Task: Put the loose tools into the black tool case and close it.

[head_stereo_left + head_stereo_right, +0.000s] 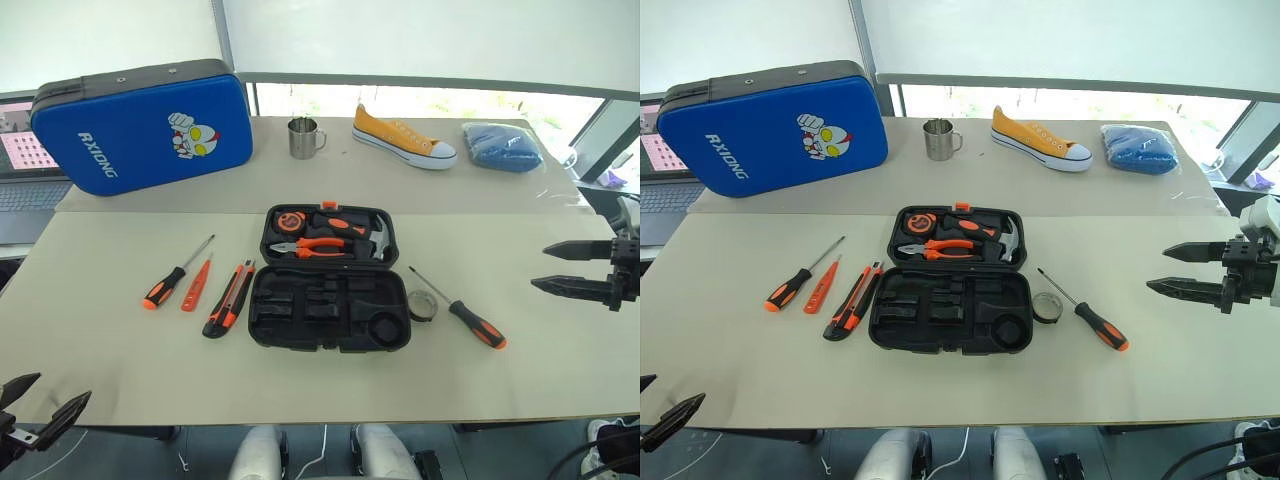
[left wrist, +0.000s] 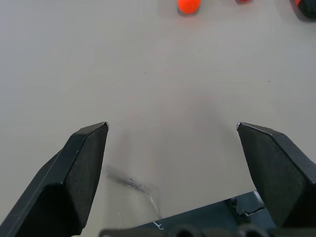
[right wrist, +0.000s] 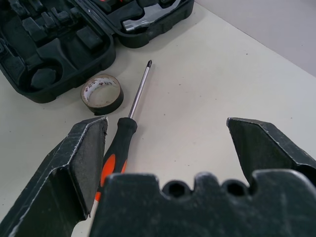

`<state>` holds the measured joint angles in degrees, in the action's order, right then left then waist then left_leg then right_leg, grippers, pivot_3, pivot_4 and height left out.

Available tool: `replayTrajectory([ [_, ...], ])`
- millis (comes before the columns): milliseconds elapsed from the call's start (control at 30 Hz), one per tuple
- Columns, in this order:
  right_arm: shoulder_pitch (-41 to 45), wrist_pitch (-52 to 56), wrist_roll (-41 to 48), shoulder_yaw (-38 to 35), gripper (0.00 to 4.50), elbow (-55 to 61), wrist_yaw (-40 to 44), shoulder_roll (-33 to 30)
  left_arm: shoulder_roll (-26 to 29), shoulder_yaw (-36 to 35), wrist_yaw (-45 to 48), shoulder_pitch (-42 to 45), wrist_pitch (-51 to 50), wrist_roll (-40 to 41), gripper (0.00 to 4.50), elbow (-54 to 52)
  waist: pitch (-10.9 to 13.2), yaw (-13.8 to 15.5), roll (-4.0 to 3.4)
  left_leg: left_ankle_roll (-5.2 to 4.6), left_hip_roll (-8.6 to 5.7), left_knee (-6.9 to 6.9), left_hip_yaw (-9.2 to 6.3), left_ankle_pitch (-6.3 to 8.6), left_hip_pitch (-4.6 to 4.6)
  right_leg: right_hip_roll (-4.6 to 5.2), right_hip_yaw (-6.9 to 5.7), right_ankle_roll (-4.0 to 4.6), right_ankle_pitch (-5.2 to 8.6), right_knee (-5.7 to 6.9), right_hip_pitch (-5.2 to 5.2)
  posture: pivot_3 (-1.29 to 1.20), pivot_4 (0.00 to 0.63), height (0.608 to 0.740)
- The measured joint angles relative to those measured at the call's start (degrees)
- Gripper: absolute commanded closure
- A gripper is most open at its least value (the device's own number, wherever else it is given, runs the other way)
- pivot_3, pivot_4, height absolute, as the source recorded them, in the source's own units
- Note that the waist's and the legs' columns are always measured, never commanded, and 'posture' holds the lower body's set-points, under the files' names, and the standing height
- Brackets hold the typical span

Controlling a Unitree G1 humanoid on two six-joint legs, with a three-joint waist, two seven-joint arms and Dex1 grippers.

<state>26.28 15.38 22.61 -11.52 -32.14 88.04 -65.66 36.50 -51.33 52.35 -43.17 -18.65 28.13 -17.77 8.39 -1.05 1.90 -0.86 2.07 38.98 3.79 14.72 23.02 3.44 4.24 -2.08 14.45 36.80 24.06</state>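
The open tool case (image 1: 329,293) lies mid-bench (image 1: 100,350); at its nine o'clock lie two screwdrivers (image 1: 176,275) and the knife (image 1: 229,299), at three o'clock the tape roll (image 1: 422,305) and another screwdriver (image 1: 462,311).

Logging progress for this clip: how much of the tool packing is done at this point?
Nothing packed yet. The black tool case lies open, its near half's slots bare. Two long screwdrivers, the small orange screwdriver, utility knife and tape roll all lie on the table. The left gripper and right gripper are open and empty. All packing and closing remain.
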Motion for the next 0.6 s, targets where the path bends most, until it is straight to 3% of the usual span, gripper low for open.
replayTrajectory([
  [167,-0.5,-2.6,-0.6,-0.1,0.02,-1.5,0.0,0.1,0.7,1.7,-2.5,1.7,-0.4,-2.8,0.0,0.0,0.0,0.3,0.0,0.0,-0.06,0.01,0.0,0.0,-0.02,0.01,-0.01,0.0,0.0,0.0,-0.04,0.0,0.15,0.739],
  [333,-0.7,-3.9,-1.0,-0.3,0.02,0.1,-0.9,1.1,6.7,4.0,-5.6,6.2,-8.8,-3.1,0.0,-3.5,0.0,0.3,0.01,0.02,-0.05,0.03,-0.04,-0.02,-0.02,0.0,-0.02,-0.01,-0.01,0.13,-0.04,0.0,0.15,0.739],
  [467,-2.9,2.8,3.8,-1.8,0.02,15.1,-2.3,1.6,17.2,8.6,-9.1,19.6,-21.5,-0.2,0.0,-5.0,0.0,0.3,-0.07,0.08,-0.06,0.02,-0.28,-0.06,-0.01,-0.07,-0.07,-0.02,0.01,0.33,0.0,0.0,0.15,0.739],
  [600,-5.6,11.0,12.0,-4.5,0.02,34.5,-5.2,2.1,26.4,19.4,-11.5,35.7,-33.6,1.5,0.0,-2.1,0.0,0.1,-0.06,0.11,-0.08,-0.02,-0.58,-0.05,0.07,-0.06,-0.11,-0.04,0.02,0.29,0.1,0.0,0.15,0.739],
])
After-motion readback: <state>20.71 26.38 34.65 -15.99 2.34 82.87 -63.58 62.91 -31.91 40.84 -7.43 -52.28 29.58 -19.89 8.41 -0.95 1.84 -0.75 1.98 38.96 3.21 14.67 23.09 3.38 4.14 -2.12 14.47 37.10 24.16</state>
